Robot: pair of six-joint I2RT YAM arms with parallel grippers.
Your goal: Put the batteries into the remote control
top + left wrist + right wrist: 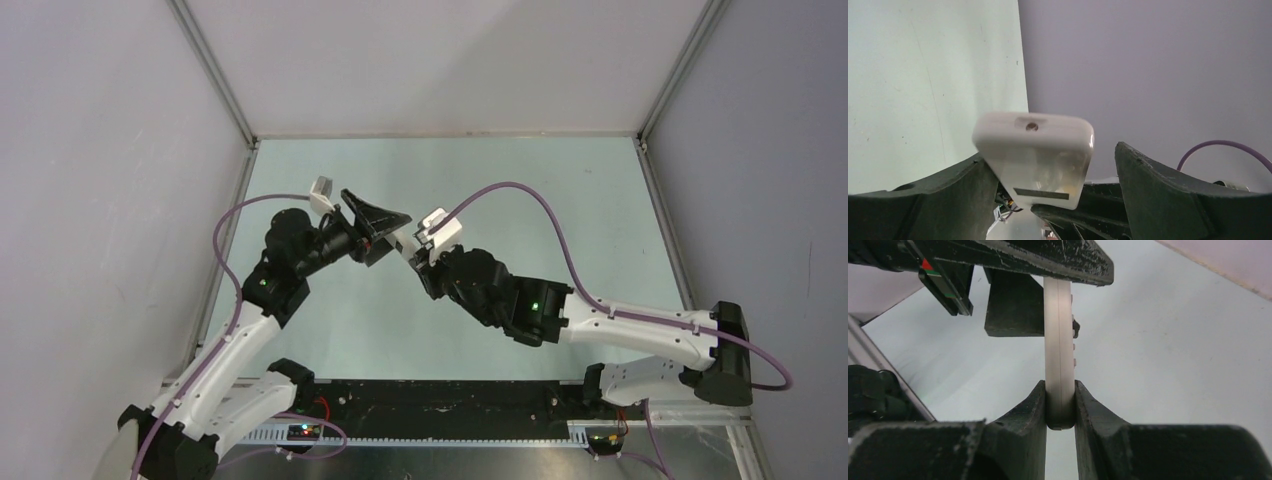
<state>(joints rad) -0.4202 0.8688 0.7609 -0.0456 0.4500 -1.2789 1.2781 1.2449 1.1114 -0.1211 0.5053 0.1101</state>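
Remote control (405, 239) mostly out of sight
From above it was a white sliver between dark fingers (375, 212); the left wrist view blurred its face, and in the right wrist view its 12 o'clock end sat behind a finger.

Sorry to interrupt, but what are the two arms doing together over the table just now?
The right gripper is clamped across the flat faces of the white remote, holding it up above the table. The left gripper has its jaws open on either side of the remote's other end, with a gap on one side. No batteries show in any view.
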